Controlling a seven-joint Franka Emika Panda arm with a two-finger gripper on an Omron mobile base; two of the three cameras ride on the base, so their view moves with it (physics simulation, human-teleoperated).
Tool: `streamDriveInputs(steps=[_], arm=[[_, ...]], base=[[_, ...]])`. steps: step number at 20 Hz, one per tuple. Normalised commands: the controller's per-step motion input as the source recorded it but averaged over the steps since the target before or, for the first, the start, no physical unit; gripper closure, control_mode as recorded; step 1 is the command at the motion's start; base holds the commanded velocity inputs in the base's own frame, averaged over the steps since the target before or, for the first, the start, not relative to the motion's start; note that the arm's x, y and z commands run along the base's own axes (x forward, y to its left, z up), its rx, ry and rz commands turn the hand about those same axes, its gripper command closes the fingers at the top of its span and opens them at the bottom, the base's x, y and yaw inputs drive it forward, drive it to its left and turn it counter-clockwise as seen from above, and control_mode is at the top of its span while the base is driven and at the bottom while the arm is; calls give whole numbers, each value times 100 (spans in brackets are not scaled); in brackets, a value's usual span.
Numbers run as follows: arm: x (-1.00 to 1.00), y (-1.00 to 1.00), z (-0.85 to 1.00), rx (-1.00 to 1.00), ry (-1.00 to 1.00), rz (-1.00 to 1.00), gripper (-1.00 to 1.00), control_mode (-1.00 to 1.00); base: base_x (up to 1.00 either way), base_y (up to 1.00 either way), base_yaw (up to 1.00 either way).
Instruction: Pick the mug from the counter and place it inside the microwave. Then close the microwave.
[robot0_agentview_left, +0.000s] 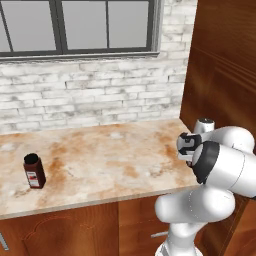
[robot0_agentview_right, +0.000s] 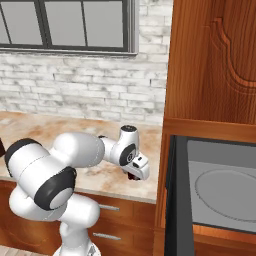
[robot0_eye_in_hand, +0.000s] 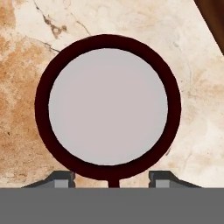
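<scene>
- Hand view, bottom edge: gripper (robot0_eye_in_hand: 113, 178) points straight down; only the two finger tips (robot0_eye_in_hand: 62, 179) show, set wide apart, one at lower left, one at lower right; the mug's handle sits between them, and the jaws stand open
- Hand view, centre: the mug (robot0_eye_in_hand: 108, 106) is seen from directly above, a dark maroon ring around a pale grey inside; its lower rim lies just above the finger tips; a short dark stub at the bottom of the ring is its handle
- Around the mug: the counter (robot0_eye_in_hand: 26, 87), mottled beige and rust; a dark brown wedge cuts off the upper right corner of the frame
- Right base view, centre: gripper (robot0_agentview_right: 135, 175) hangs low over the counter (robot0_agentview_right: 100, 175) near its right end; the mug beneath is hidden by the hand
- Left base view, right of centre: the wrist and the arm's own joints cover the gripper and the mug; the counter (robot0_agentview_left: 100, 160) runs across mid-frame
- Right base view, lower right: the microwave (robot0_agentview_right: 220, 190) stands open, grey interior and round turntable visible, cut off by the frame edge
- Left base view, far left: a dark bottle (robot0_agentview_left: 34, 171) with a mostly white label stands upright on the counter
</scene>
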Motion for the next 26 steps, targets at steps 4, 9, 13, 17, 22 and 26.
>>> streamDriveInputs(steps=[4,9,13,17,22,26], arm=[[0,0,0,0,0,0,100,-100],[0,3,0,0,-2,0,100,-100],[-6,34,19,0,-10,3,100,-100],[-13,34,70,0,-4,11,100,-100],[-18,35,75,0,0,15,100,-100],[-3,57,37,0,0,21,100,-100]], base=[[0,0,0],[0,0,0],[0,0,0],[0,0,0],[0,0,0],[0,0,0]])
